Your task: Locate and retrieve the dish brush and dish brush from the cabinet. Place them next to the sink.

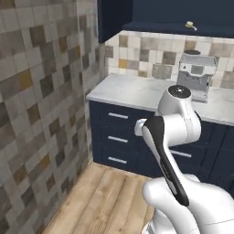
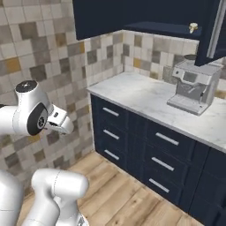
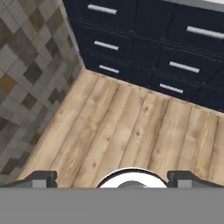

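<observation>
A small pale tan dish brush lies on the open shelf of the dark navy cabinet, high above the counter. The sink is out of view. My arm is folded back low in front of the base, far below and short of the shelf. In the hand view my gripper points down at the wooden floor. It is open, its two dark fingertips stand wide apart and nothing is between them.
A silver coffee machine stands on the marble counter under the shelf. Navy drawers with silver handles fill the front below. A tiled wall closes the left side. An open cabinet door hangs at the right.
</observation>
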Robot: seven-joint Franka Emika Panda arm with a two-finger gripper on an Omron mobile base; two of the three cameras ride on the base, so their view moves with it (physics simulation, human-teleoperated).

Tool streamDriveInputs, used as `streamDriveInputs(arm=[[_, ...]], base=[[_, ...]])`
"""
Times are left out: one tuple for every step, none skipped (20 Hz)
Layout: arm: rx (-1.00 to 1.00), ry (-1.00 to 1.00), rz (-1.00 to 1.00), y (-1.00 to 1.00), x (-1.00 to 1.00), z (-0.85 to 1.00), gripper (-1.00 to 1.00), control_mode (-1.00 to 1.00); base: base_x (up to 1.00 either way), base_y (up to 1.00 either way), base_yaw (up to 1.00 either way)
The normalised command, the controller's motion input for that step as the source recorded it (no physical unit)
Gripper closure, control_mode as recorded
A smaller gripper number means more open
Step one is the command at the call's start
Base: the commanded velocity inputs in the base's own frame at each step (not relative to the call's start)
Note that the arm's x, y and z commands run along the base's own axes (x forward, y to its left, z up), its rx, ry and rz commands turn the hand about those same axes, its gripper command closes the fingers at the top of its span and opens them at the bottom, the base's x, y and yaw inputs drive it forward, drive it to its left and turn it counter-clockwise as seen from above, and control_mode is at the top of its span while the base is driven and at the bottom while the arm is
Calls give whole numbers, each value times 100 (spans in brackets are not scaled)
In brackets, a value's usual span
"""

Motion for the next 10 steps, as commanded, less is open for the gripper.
streamDriveInputs(arm=[[0,0,0,0,0,0,-100,100],[0,0,0,0,0,0,-100,100],[0,0,0,0,0,0,-100,100],[0,0,0,0,0,0,-100,100],[0,0,0,0,0,0,-100,100],[0,0,0,0,0,0,-100,100],[0,0,0,0,0,0,-100,100],[0,0,0,0,0,0,-100,100],[0,0,0,0,0,0,-100,100],[0,0,0,0,0,0,-100,100]], base=[[0,0,-49],[0,0,-49],[0,0,-49],[0,0,-48],[0,0,-48],[1,1,-47],[1,1,-47],[5,3,-47],[22,19,-41],[49,36,-32]])
